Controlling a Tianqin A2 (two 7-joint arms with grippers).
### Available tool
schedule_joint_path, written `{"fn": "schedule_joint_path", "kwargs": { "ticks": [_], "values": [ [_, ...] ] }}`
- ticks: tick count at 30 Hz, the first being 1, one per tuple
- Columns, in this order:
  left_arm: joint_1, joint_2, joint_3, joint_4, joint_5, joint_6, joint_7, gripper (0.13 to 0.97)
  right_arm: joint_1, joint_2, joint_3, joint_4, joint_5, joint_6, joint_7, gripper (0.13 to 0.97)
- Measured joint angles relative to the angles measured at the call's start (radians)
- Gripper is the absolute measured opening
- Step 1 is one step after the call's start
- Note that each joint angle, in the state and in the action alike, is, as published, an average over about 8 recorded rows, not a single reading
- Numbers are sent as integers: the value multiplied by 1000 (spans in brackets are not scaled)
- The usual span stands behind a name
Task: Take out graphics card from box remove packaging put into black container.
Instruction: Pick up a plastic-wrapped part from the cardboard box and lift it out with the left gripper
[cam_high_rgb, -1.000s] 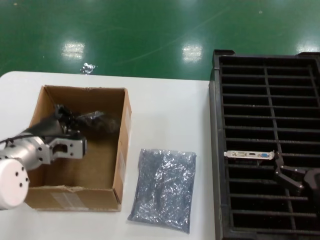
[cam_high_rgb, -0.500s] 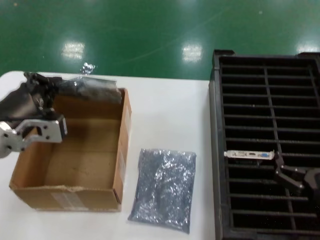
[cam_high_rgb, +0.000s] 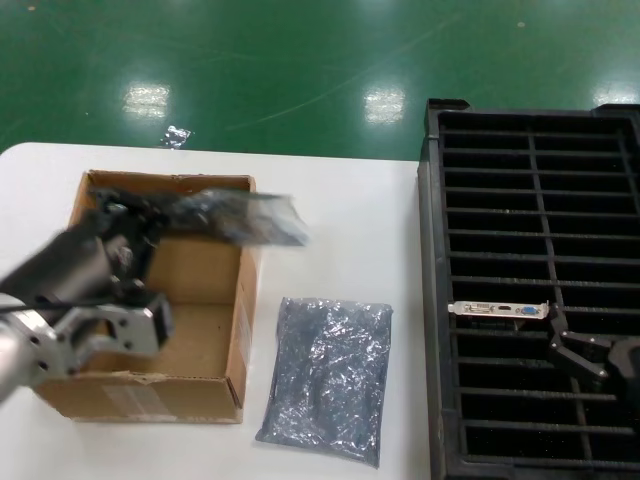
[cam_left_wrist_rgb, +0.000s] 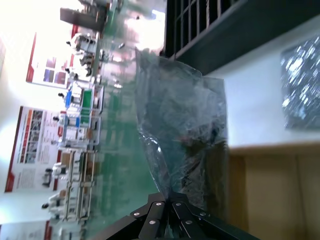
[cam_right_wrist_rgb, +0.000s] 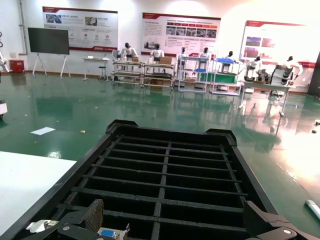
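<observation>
Left gripper (cam_high_rgb: 150, 222) clamped on one end of a bagged graphics card (cam_high_rgb: 235, 216), held above the far rim of the box (cam_high_rgb: 245, 300), bag reaching out past the box's right wall over the white table (cam_high_rgb: 340, 220). Dark, shiny card shape only dimly seen through the crinkly grey-blue film, blurred. Box brown corrugated, open-topped, plain brown inside. Just right of the box, lying flat on the table, an empty packaging (cam_high_rgb: 328, 378) bag, wrinkled and glittering. Farther right of the box, the black container (cam_high_rgb: 435, 300), ribbed into long narrow slots in two columns; one bare card's silver bracket (cam_high_rgb: 500, 309) with a blue port standing in a slot. Right gripper (cam_high_rgb: 578, 352) over the container, just beside that bracket, fingers spread apart, holding nothing.

Left wrist view: same gripper (cam_left_wrist_rgb: 167, 212) pinched shut on the bag's edge; translucent film (cam_left_wrist_rgb: 182, 125) creased, dark board showing faintly inside. Box's brown interior (cam_left_wrist_rgb: 272, 195), the flat bag (cam_left_wrist_rgb: 302, 85) on the table and the container's wall (cam_left_wrist_rgb: 235, 37) all in sight. Wall posters too blurred to read.

Right wrist view: right gripper's fingers (cam_right_wrist_rgb: 82, 220) wide apart over the container's slots (cam_right_wrist_rgb: 167, 175), blue port (cam_right_wrist_rgb: 106, 233) of the seated card near one finger. Red-headed wall boards (cam_right_wrist_rgb: 180, 32) behind, writing too small to read.
</observation>
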Motion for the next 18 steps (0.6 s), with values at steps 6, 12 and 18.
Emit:
{"fn": "schedule_joint_path", "kwargs": {
  "ticks": [6,12,18],
  "values": [
    [32,39,36,-29,-2,1,11,139,0,0,0,0,0,0,0,966],
    [37,59,54,-32,-1,-2,18,139,0,0,0,0,0,0,0,966],
    [38,61,55,-31,-1,-3,19,139,2,6,-8,3,6,5,4,966]
  ]
}}
